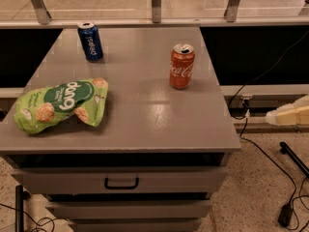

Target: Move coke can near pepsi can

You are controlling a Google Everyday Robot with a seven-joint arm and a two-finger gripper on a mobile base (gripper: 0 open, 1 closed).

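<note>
The coke can (182, 66), red-orange with white script and a silver top, stands upright on the right part of the grey tabletop (145, 115). The pepsi can (90, 42), dark blue with white vertical lettering, stands upright at the far left of the top. The two cans are well apart. My gripper (289, 116) shows as a pale cream shape at the right edge of the view, off the table's right side, above tabletop level, and far from both cans. It holds nothing that I can see.
A green snack bag (60, 105) lies on the left front of the tabletop. The cabinet has drawers with a dark handle (121, 183). Black cables (270, 158) run over the floor at the right. A railing with metal posts (155, 4) runs behind the table.
</note>
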